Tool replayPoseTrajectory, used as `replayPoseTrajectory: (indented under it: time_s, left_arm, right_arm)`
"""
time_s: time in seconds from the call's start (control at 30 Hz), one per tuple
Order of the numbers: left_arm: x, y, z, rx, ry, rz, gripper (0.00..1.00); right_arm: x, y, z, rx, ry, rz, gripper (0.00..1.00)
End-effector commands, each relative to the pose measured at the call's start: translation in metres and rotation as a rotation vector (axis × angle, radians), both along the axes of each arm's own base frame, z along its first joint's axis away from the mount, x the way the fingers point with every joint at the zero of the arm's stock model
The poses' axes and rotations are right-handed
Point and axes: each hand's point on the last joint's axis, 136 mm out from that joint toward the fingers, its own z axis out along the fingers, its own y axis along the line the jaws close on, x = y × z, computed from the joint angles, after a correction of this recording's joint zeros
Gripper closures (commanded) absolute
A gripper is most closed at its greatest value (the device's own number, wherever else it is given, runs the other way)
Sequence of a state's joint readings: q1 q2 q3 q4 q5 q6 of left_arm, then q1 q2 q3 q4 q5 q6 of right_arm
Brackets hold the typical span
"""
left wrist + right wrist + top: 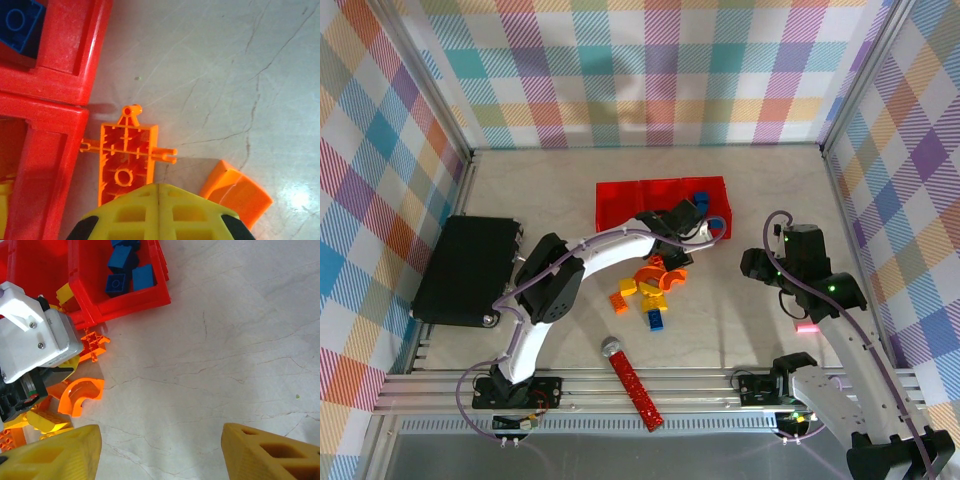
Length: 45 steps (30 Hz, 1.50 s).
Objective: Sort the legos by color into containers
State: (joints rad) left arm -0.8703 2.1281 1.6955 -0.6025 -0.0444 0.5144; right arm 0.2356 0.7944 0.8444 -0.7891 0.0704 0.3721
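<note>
Three joined red bins [620, 200] stand mid-table; the right one holds blue bricks [125, 275]. Loose legos [650, 290] in orange, yellow and blue lie in front of the bins. My left gripper [670, 258] hovers at the bins' front edge, its yellow fingertips [159, 192] pressed together with nothing between them. Just ahead of them a flat orange piece [127, 160] lies upside-down on the table against the red bin wall [55, 60], with an orange arch [237, 192] to its right. My right gripper [160, 450] is open over bare table, right of the pile.
A black case [470, 268] sits at the left. A long red studded stick [632, 383] with a grey round end lies near the front edge. Checkered walls close in the table on three sides. Bare table lies right of the bins.
</note>
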Motion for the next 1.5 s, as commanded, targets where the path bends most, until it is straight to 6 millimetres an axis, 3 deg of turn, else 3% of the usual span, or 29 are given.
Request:
replayPoseTrajectory:
  time_s: [0.0, 0.07, 0.33, 0.43, 1.1, 1.47]
  left_arm:
    - [-0.013, 0.001, 0.014, -0.016, 0.025, -0.008, 1.0]
    - [-0.011, 0.004, 0.014, -0.003, 0.007, -0.006, 0.98]
    - [-0.007, 0.021, 0.004, 0.068, 0.005, -0.027, 0.54]
    - [0.001, 0.026, 0.003, 0.089, 0.016, -0.007, 0.45]
    - [0.024, 0.042, -0.012, 0.172, 0.134, 0.025, 0.41]
    - [0.023, 0.041, -0.026, 0.195, 0.177, 0.066, 0.41]
  right_arm:
    - [-0.003, -0.003, 0.007, -0.013, -0.015, -0.001, 0.35]
    - [-0.004, -0.005, 0.007, -0.019, -0.015, -0.004, 0.35]
    - [-0.009, -0.01, 0.009, -0.047, -0.029, -0.009, 0.35]
    - [-0.009, -0.011, 0.007, -0.055, -0.027, -0.008, 0.34]
    - [-0.01, -0.011, 0.004, -0.056, -0.011, 0.0, 0.34]
    - [-0.009, -0.009, 0.002, -0.052, 0.003, 0.01, 0.34]
